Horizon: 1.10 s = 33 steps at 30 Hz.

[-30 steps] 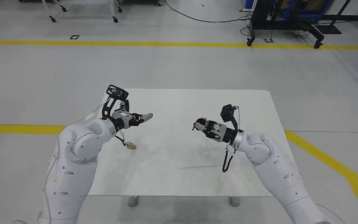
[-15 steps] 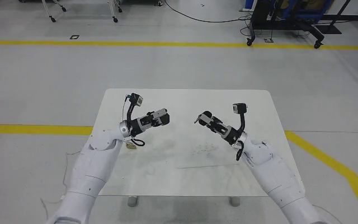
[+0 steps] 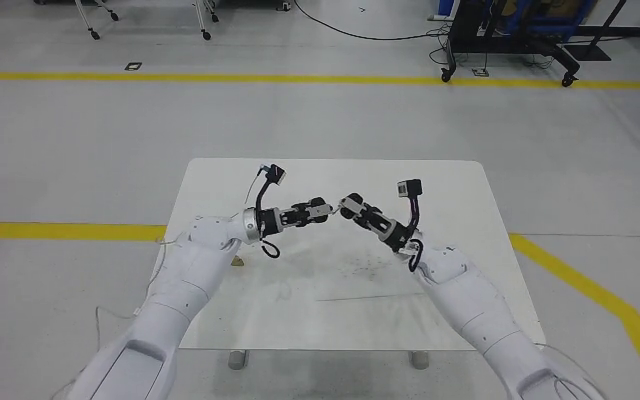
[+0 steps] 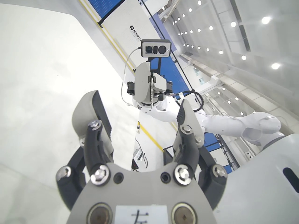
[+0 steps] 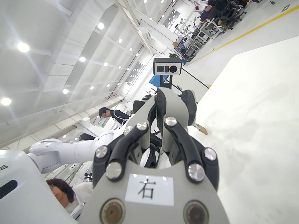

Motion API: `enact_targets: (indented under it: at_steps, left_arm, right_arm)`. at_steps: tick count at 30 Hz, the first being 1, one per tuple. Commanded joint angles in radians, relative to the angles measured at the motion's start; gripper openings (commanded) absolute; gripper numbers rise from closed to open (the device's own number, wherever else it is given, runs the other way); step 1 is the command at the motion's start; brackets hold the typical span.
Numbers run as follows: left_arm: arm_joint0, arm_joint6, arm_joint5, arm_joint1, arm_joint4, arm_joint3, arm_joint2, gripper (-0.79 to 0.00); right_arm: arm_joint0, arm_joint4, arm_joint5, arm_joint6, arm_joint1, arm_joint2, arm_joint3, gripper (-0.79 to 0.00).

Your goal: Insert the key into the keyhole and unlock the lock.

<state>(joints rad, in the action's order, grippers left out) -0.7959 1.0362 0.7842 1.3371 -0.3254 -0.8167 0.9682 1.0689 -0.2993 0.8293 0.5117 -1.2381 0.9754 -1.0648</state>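
Left end effector point(image 4: 139, 99) stands open, empty; right end effector point(image 5: 161, 96) is closed, apparently pinching a thin serrated metal key point(image 4: 151, 92).

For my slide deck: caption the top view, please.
Open left claw faces shut right claw above the white table.

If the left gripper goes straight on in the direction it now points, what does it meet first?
Most likely the right gripper, which is shut and faces the open left gripper tip to tip above the table. The gap looks small, but depth is unclear.
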Motion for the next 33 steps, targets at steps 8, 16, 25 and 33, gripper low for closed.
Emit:
enact_targets:
  at_steps: [8, 16, 25, 33]
  left_arm:
    - [0.035, -0.026, 0.025, 0.008, 0.0, 0.046, -0.05, -0.733]
    - [0.058, -0.031, 0.031, 0.008, -0.008, 0.08, -0.075, -0.785]
    - [0.073, -0.042, 0.042, 0.008, -0.025, 0.102, -0.091, -0.723]
    - [0.076, -0.038, 0.038, 0.006, -0.042, 0.099, -0.108, -0.653]
  right_arm:
    - [-0.029, 0.037, -0.014, -0.016, -0.02, -0.03, 0.052, -0.785]
    - [-0.045, 0.04, -0.019, -0.006, -0.031, -0.039, 0.079, -0.785]
    - [-0.052, 0.045, -0.009, -0.038, -0.035, -0.014, 0.103, -0.785]
    - [-0.049, 0.063, -0.023, -0.037, -0.04, -0.011, 0.096, -0.785]
